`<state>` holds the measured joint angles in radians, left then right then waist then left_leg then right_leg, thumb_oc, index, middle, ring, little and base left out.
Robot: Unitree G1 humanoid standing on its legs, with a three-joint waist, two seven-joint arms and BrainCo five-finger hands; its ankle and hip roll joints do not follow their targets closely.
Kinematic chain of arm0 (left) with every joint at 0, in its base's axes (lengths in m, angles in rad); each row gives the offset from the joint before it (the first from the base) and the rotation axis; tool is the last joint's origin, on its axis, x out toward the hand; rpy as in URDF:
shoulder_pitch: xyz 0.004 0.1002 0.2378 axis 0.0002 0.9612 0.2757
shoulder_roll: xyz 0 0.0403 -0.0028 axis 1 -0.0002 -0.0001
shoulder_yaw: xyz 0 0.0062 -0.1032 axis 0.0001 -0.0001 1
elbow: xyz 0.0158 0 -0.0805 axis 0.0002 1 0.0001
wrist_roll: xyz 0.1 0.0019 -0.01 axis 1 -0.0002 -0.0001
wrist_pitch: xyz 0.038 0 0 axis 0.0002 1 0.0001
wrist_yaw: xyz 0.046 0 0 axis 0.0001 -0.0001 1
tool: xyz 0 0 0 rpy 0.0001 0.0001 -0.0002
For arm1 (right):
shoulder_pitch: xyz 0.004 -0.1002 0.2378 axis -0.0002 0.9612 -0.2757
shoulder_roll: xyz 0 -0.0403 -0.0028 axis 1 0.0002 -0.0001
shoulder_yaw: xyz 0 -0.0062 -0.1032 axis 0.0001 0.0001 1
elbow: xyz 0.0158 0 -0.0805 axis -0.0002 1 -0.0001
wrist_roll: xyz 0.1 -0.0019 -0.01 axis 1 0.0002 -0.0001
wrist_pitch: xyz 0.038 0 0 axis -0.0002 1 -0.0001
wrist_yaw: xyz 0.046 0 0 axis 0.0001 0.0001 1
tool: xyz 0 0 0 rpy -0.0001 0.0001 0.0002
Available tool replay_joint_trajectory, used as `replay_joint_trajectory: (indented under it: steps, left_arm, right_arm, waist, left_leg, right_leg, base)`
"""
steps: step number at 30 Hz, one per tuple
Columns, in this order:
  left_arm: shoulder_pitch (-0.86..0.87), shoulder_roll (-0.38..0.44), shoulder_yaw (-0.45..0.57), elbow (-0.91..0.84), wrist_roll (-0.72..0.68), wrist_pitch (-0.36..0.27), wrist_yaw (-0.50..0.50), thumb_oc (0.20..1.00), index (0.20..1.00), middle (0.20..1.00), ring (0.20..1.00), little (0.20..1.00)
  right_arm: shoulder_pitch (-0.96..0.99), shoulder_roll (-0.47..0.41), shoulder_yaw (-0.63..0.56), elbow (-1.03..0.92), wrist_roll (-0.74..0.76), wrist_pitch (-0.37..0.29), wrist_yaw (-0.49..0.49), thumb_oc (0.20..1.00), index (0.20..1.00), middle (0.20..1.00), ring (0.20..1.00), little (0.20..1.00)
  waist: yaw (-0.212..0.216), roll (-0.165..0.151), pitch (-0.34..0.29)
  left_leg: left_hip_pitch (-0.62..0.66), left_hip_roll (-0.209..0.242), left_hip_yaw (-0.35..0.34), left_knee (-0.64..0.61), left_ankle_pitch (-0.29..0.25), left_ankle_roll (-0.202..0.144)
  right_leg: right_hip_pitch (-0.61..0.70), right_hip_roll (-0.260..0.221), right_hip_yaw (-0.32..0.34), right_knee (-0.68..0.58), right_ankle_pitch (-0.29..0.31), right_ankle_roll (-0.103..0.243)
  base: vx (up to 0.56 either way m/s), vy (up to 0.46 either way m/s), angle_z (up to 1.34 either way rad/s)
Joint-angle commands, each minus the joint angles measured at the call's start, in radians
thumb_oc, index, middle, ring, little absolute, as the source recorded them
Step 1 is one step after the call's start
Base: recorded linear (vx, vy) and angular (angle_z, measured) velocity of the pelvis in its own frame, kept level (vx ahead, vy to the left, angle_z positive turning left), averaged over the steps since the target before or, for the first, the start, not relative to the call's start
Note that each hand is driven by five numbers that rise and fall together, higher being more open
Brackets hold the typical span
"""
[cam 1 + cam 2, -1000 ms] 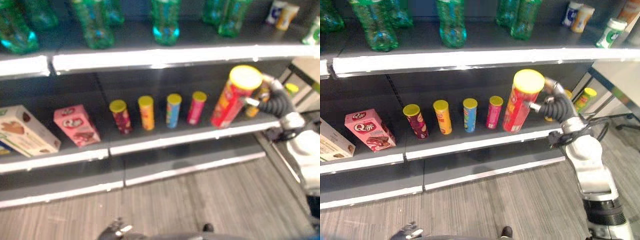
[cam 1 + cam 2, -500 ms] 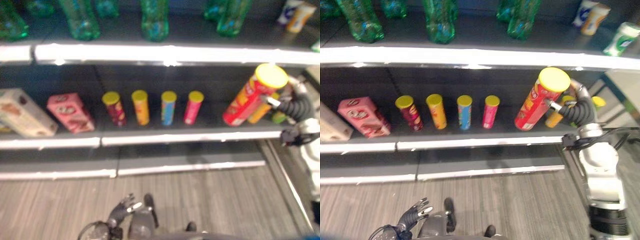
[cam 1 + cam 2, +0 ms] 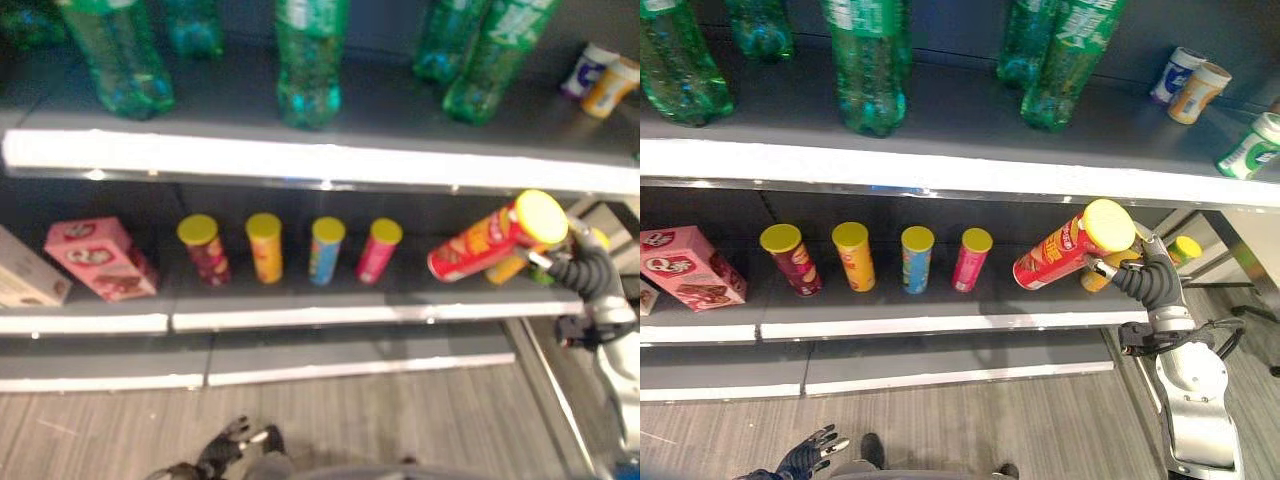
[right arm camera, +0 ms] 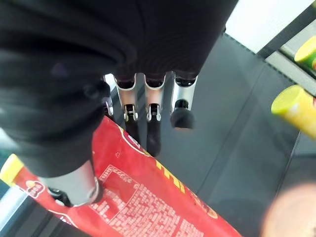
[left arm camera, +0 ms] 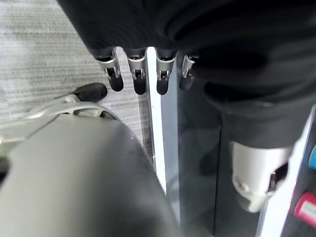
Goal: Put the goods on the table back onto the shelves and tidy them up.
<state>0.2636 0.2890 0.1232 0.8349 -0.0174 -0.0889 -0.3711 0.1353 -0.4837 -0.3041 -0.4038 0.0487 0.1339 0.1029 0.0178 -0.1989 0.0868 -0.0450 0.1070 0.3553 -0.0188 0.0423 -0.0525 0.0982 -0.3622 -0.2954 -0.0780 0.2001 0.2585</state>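
The right robot hand (image 3: 1137, 275) grips a tall red cardboard crisp tube with a yellow lid (image 3: 1070, 245), fingers and thumb curled round its upper part near the lid. The tube leans steeply, its base held above the dark middle shelf (image 3: 940, 310) at the right end and its lid tipped toward the hand. Just behind the hand stand a small orange can (image 3: 510, 268) and another yellow-lidded can (image 3: 1185, 248). Further left on the same shelf, four small yellow-lidded tubes stand upright in a row: maroon (image 3: 790, 260), orange (image 3: 854, 256), blue (image 3: 915, 259) and pink (image 3: 970, 259). A pink carton (image 3: 685, 268) lies at the left end. Green plastic bottles (image 3: 870, 60) stand on the upper shelf (image 3: 970, 165). The left robot hand (image 3: 810, 452) hangs low above the grey floor (image 3: 1040, 430), fingers relaxed and holding nothing.
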Motion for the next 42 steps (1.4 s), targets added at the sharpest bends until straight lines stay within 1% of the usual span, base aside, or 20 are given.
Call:
replay_joint_trajectory:
  steps: [1, 2, 3, 4, 5, 6, 7, 8, 12, 14, 15, 16, 18, 20, 22, 23, 24, 28, 32, 42]
  left_arm:
    - [0.007, 0.007, -0.010, -0.027, 0.020, -0.019, -0.007, 1.000, 1.000, 1.000, 1.000, 1.000]
    - [0.007, 0.006, -0.010, -0.027, 0.020, -0.019, -0.007, 1.000, 1.000, 1.000, 1.000, 1.000]
    - [0.002, 0.012, -0.009, -0.031, 0.014, -0.014, -0.007, 1.000, 1.000, 1.000, 1.000, 1.000]
    - [0.002, 0.014, -0.015, -0.035, 0.013, -0.013, -0.009, 1.000, 1.000, 1.000, 1.000, 1.000]
    - [0.002, 0.014, -0.015, -0.035, 0.013, -0.013, -0.009, 1.000, 1.000, 1.000, 1.000, 1.000]
    - [0.009, 0.014, -0.015, -0.045, 0.007, -0.011, -0.012, 1.000, 1.000, 1.000, 1.000, 1.000]
    - [0.009, 0.011, -0.017, -0.041, 0.008, -0.013, -0.013, 1.000, 1.000, 1.000, 1.000, 1.000]
    - [0.014, 0.010, -0.013, -0.045, 0.004, -0.014, -0.017, 1.000, 1.000, 1.000, 1.000, 1.000]
    - [0.045, 0.003, 0.000, -0.058, -0.014, -0.020, -0.024, 1.000, 1.000, 1.000, 1.000, 1.000]
    - [0.063, 0.011, -0.018, -0.070, -0.006, -0.026, -0.034, 1.000, 1.000, 1.000, 1.000, 1.000]
    - [0.063, 0.011, -0.018, -0.070, -0.006, -0.026, -0.034, 1.000, 1.000, 1.000, 1.000, 1.000]
    - [0.072, 0.010, -0.023, -0.076, -0.012, -0.033, -0.035, 1.000, 1.000, 1.000, 1.000, 1.000]
    - [0.082, 0.010, -0.032, -0.101, -0.021, -0.042, -0.037, 1.000, 1.000, 1.000, 1.000, 1.000]
    - [0.078, 0.011, -0.037, -0.100, -0.024, -0.047, -0.035, 1.000, 1.000, 1.000, 1.000, 1.000]
    - [0.082, 0.023, -0.064, -0.126, -0.039, -0.047, -0.029, 1.000, 1.000, 1.000, 1.000, 1.000]
    - [0.082, 0.022, -0.063, -0.127, -0.039, -0.047, -0.029, 1.000, 1.000, 1.000, 1.000, 1.000]
    - [0.076, 0.032, -0.088, -0.146, -0.049, -0.048, -0.025, 1.000, 1.000, 1.000, 1.000, 1.000]
    - [0.055, 0.042, -0.113, -0.157, -0.069, -0.047, -0.007, 1.000, 1.000, 1.000, 1.000, 1.000]
    - [0.039, 0.051, -0.124, -0.166, -0.088, -0.046, 0.010, 1.000, 1.000, 1.000, 1.000, 1.000]
    - [0.003, 0.090, -0.131, -0.183, -0.120, -0.044, 0.041, 1.000, 1.000, 1.000, 1.000, 1.000]
  right_arm:
    - [-0.078, -0.046, -0.085, -0.023, -0.005, -0.062, -0.016, 0.200, 0.200, 0.200, 0.200, 0.200]
    - [-0.078, -0.046, -0.085, -0.023, -0.005, -0.062, -0.016, 0.200, 0.200, 0.200, 0.200, 0.200]
    - [-0.079, -0.051, -0.087, -0.031, -0.006, -0.058, -0.017, 0.200, 0.200, 0.200, 0.200, 0.200]
    - [-0.090, -0.060, -0.087, -0.035, -0.002, -0.057, -0.017, 0.200, 0.200, 0.200, 0.200, 0.200]
    - [-0.090, -0.060, -0.087, -0.035, -0.002, -0.057, -0.017, 0.200, 0.200, 0.200, 0.200, 0.200]
    - [-0.094, -0.066, -0.082, -0.040, 0.001, -0.057, -0.013, 0.200, 0.200, 0.200, 0.200, 0.200]
    - [-0.100, -0.069, -0.084, -0.044, 0.001, -0.056, -0.010, 0.200, 0.200, 0.200, 0.200, 0.200]
    - [-0.119, -0.075, -0.076, -0.047, 0.003, -0.050, -0.002, 0.200, 0.200, 0.200, 0.200, 0.200]
    - [-0.156, -0.091, -0.040, -0.031, -0.002, -0.039, 0.007, 0.200, 0.200, 0.200, 0.200, 0.200]
    - [-0.165, -0.119, -0.041, -0.019, 0.000, -0.034, 0.019, 0.200, 0.200, 0.200, 0.200, 0.200]
    - [-0.165, -0.119, -0.041, -0.019, 0.000, -0.034, 0.019, 0.200, 0.200, 0.200, 0.200, 0.200]
    - [-0.182, -0.139, -0.034, -0.015, 0.003, -0.031, 0.022, 0.200, 0.200, 0.200, 0.200, 0.200]
    - [-0.230, -0.175, -0.008, -0.003, 0.000, -0.029, 0.021, 0.200, 0.200, 0.200, 0.200, 0.200]
    - [-0.250, -0.187, -0.002, 0.009, -0.001, -0.027, 0.019, 0.200, 0.200, 0.200, 0.200, 0.200]
    - [-0.349, -0.241, 0.039, 0.034, -0.012, -0.020, 0.010, 0.200, 0.200, 0.200, 0.200, 0.200]
    - [-0.352, -0.242, 0.041, 0.036, -0.012, -0.020, 0.010, 0.200, 0.200, 0.200, 0.200, 0.200]
    - [-0.450, -0.283, 0.085, 0.056, -0.019, -0.017, 0.003, 0.200, 0.200, 0.200, 0.200, 0.200]
    - [-0.600, -0.318, 0.142, 0.078, -0.025, -0.008, -0.027, 0.200, 0.200, 0.200, 0.200, 0.200]
    - [-0.716, -0.341, 0.194, 0.104, -0.038, 0.003, -0.037, 0.200, 0.200, 0.200, 0.200, 0.200]
    - [-0.884, -0.413, 0.275, 0.196, -0.085, 0.013, -0.066, 0.200, 0.200, 0.200, 0.200, 0.200]
  waist:
    - [0.020, 0.004, -0.004]
    - [0.020, 0.005, -0.005]
    - [0.016, 0.005, 0.009]
    - [0.013, 0.011, 0.025]
    - [0.012, 0.011, 0.024]
    - [0.008, 0.016, 0.035]
    - [0.004, 0.020, 0.038]
    - [0.006, 0.031, 0.046]
    - [0.009, 0.053, 0.066]
    - [-0.002, 0.085, 0.071]
    - [-0.002, 0.085, 0.071]
    - [-0.010, 0.105, 0.082]
    - [-0.011, 0.132, 0.109]
    - [-0.015, 0.141, 0.122]
    - [-0.020, 0.171, 0.172]
    - [-0.019, 0.172, 0.172]
    - [-0.019, 0.192, 0.206]
    - [-0.021, 0.215, 0.249]
    - [-0.016, 0.226, 0.272]
    - [-0.009, 0.230, 0.309]
  left_leg:
    - [-0.017, 0.050, 0.038, 0.156, -0.074, -0.031]
    - [-0.018, 0.050, 0.038, 0.158, -0.075, -0.031]
    - [-0.048, 0.071, 0.004, 0.253, -0.116, -0.036]
    - [-0.076, 0.095, -0.017, 0.334, -0.149, -0.046]
    - [-0.077, 0.095, -0.018, 0.336, -0.149, -0.046]
    - [-0.083, 0.111, -0.028, 0.367, -0.161, -0.055]
    - [-0.076, 0.114, -0.023, 0.381, -0.176, -0.058]
    - [-0.075, 0.139, -0.023, 0.406, -0.183, -0.071]
    - [-0.085, 0.171, -0.036, 0.413, -0.166, -0.093]
    - [-0.093, 0.193, -0.043, 0.381, -0.132, -0.118]
    - [-0.093, 0.193, -0.043, 0.381, -0.132, -0.118]
    - [-0.092, 0.204, -0.048, 0.358, -0.112, -0.131]
    - [-0.096, 0.212, -0.049, 0.336, -0.091, -0.142]
    - [-0.106, 0.216, -0.049, 0.337, -0.091, -0.143]
    - [-0.126, 0.225, -0.040, 0.341, -0.087, -0.145]
    - [-0.127, 0.226, -0.039, 0.342, -0.088, -0.146]
    - [-0.149, 0.232, -0.030, 0.349, -0.080, -0.149]
    - [-0.201, 0.251, -0.013, 0.363, -0.072, -0.151]
    - [-0.240, 0.267, -0.004, 0.382, -0.077, -0.153]
    - [-0.353, 0.290, -0.005, 0.425, -0.082, -0.156]
  right_leg:
    - [-0.045, -0.064, 0.020, -0.009, 0.189, 0.003]
    - [-0.045, -0.064, 0.019, -0.009, 0.189, 0.003]
    - [-0.047, -0.080, 0.033, -0.009, 0.192, 0.003]
    - [-0.040, -0.069, 0.060, -0.009, 0.162, 0.003]
    - [-0.040, -0.069, 0.060, -0.009, 0.162, 0.003]
    - [-0.037, -0.052, 0.075, 0.006, 0.123, 0.003]
    - [-0.029, -0.054, 0.052, 0.010, 0.079, 0.003]
    - [-0.023, -0.042, 0.028, 0.022, 0.017, 0.003]
    - [-0.007, -0.007, 0.017, 0.008, -0.010, 0.003]
    - [0.001, 0.024, 0.014, -0.009, -0.055, -0.002]
    - [0.001, 0.024, 0.014, -0.009, -0.055, -0.002]
    - [-0.008, 0.038, 0.018, -0.009, -0.068, -0.010]
    - [-0.032, 0.048, 0.035, -0.009, -0.070, -0.013]
    - [-0.048, 0.050, 0.046, -0.009, -0.067, -0.016]
    - [-0.107, 0.046, 0.082, 0.000, -0.050, -0.019]
    - [-0.110, 0.046, 0.084, 0.001, -0.050, -0.020]
    - [-0.169, 0.043, 0.116, 0.030, -0.044, -0.023]
    - [-0.273, 0.044, 0.166, 0.089, -0.044, -0.033]
    - [-0.348, 0.046, 0.197, 0.131, -0.049, -0.037]
    - [-0.514, 0.071, 0.248, 0.212, -0.051, -0.044]
  base:
    - [0.02, -0.147, -0.16]
    - [0.06, -0.336, 0.01]
    - [0.06, -0.332, 0.21]
    - [0.06, -0.332, 0.30]
    - [0.03, -0.212, 0.22]
    - [0.02, -0.086, 0.13]
    - [0.03, -0.217, 0.13]
    - [0.01, -0.218, 0.19]
    - [-0.02, -0.171, 0.12]
    - [-0.03, -0.136, 0.05]
    - [-0.06, -0.171, 0.07]
    - [-0.06, -0.116, 0.02]
    - [-0.14, -0.141, -0.03]
    - [-0.15, -0.051, -0.13]
    - [-0.18, -0.008, -0.07]
    - [-0.20, 0.013, -0.31]
    - [-0.19, -0.001, -0.47]
    - [-0.15, -0.026, -0.35]
    - [-0.07, -0.018, -0.05]
    - [-0.06, -0.017, -0.07]
